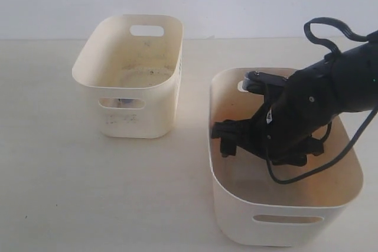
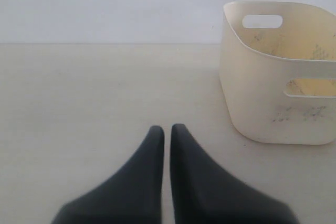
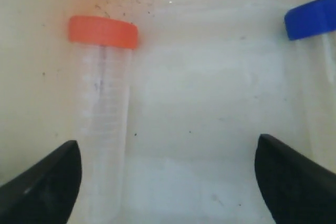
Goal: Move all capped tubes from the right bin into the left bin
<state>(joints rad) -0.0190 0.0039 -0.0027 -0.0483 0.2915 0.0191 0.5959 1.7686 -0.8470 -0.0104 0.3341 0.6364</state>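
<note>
Right gripper [image 3: 167,150] spread wide, empty, inside right bin [image 1: 283,219] — orange-cap tube [image 3: 102,108] beside one fingertip, blue-cap tube [image 3: 312,77] beyond the other — at least two left to move to left bin [image 1: 136,119].

No readable text, brand or number anywhere, faint grey graduation lines along the orange-capped tube [image 3: 102,119] too blurred to read, dark specks on the smaller cream bin [image 1: 127,123], ten o'clock in the exterior view, form no letters
</note>
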